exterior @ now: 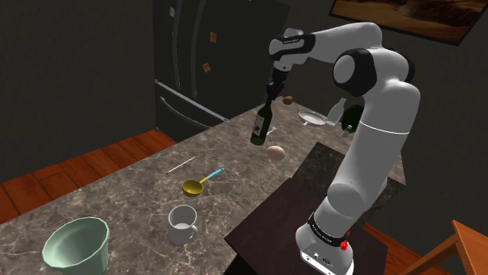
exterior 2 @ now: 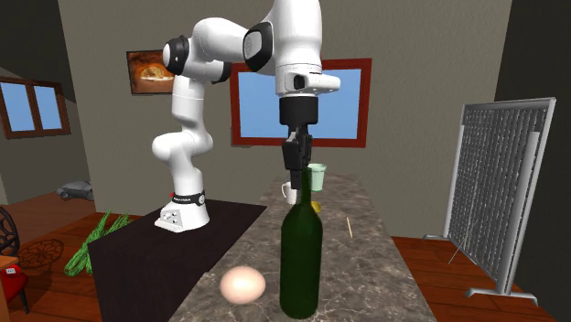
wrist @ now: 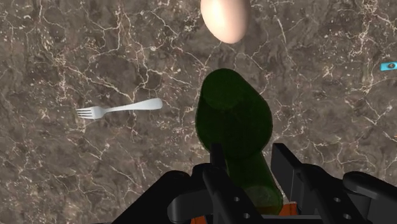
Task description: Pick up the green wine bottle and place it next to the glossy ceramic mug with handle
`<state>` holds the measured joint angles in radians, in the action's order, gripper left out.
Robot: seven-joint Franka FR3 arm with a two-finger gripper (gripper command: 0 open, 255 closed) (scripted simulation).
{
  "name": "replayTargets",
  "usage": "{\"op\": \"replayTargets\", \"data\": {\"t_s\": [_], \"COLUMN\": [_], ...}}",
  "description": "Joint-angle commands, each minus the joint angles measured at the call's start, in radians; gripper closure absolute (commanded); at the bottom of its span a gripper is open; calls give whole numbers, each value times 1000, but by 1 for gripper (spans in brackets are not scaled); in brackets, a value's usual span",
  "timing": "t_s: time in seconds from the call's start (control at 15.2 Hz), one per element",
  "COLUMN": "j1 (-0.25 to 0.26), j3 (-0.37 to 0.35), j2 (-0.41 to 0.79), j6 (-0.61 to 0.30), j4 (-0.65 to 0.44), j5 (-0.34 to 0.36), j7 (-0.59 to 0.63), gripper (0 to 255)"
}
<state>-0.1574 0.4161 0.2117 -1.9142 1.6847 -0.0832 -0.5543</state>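
Gripped the green wine bottle (exterior: 261,125) by the neck, at the start of the carry.
Held the neck clasped between the fingers of the gripper (wrist: 247,170), with the bottle's body straight below the hand and an egg (wrist: 224,19) just beyond it. Could not tell whether clear of the counter (exterior: 117,187). Probably called next for a lift, then an upright carry to the white mug (exterior: 183,225), well away from the hand.
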Motion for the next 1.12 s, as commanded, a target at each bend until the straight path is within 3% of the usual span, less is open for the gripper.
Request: {"op": "replayTargets", "data": {"t_s": [0.0,1.06], "j1": [1,-12], "j3": [1,6], "j2": [-6,5], "j6": [26,246], "j4": [-20,-251], "j5": [3,1], "j7": [2,3], "gripper": [255,255]}}
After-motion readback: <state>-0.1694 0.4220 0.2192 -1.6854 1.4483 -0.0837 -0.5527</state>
